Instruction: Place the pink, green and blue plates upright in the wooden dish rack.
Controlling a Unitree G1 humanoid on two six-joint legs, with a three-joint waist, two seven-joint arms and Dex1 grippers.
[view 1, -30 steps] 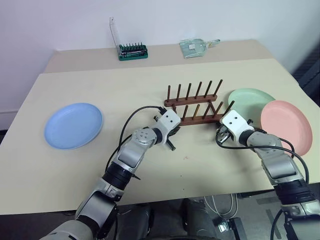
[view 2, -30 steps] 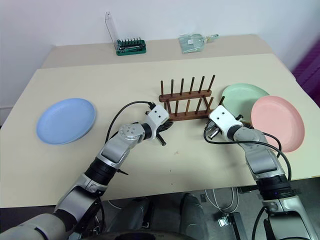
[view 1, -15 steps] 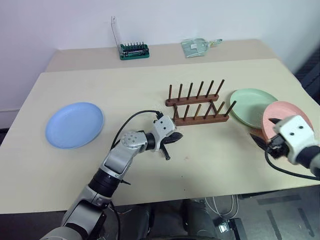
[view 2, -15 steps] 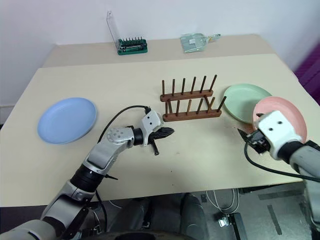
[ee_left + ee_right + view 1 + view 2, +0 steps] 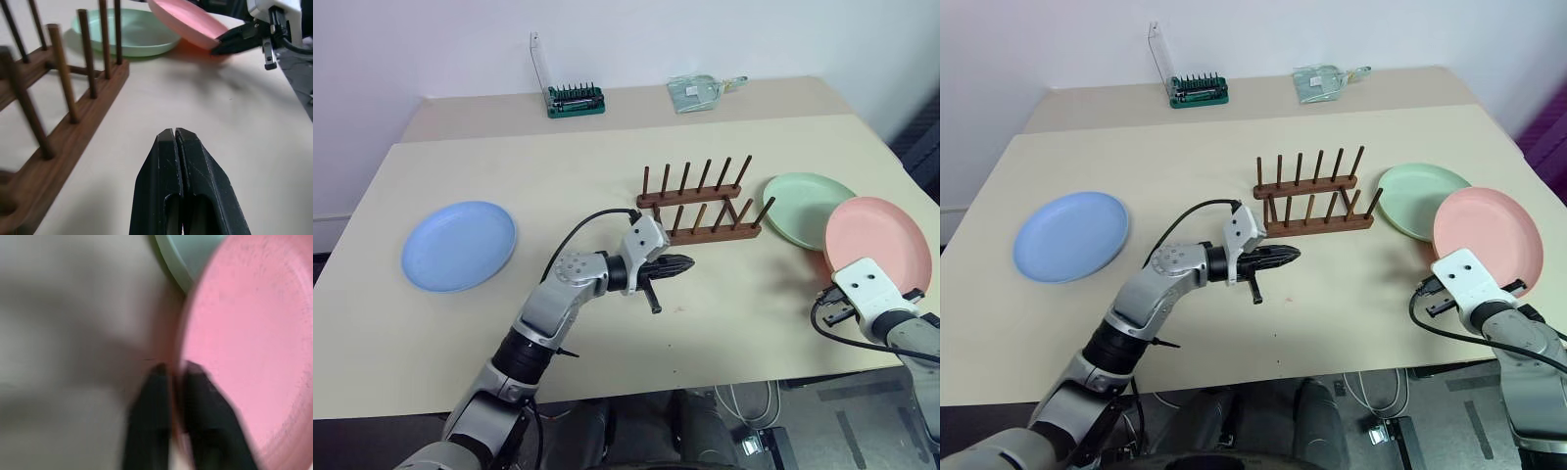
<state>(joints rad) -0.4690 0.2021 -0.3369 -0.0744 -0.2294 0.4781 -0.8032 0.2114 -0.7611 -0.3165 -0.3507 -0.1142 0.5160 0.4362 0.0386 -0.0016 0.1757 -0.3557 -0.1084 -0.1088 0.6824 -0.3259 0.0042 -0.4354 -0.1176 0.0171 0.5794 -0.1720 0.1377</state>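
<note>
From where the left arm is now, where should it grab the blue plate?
Take the blue plate by its raised rim on the edge nearest the left gripper, coming in low from that side. It lies flat on the table, so only the thin rim gives the fingers something to pinch.

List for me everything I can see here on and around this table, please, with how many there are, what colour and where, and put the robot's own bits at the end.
blue plate: one, light blue, lying flat near the table's left end.
green plate: one, pale mint, flat, right of the rack.
pink plate: one, salmon pink, tilted up, its far edge over the green plate.
wooden dish rack: one, dark brown, mid-table, no plates in it.
bit holder: one, green with a clear lid raised, far side of the table.
clear packet: one, see-through, far side, right of the bit holder.
table: one, beige.
left gripper: black fingers shut, holding nothing, in front of the rack.
right gripper: black fingers pinching the pink plate's near rim.
</note>
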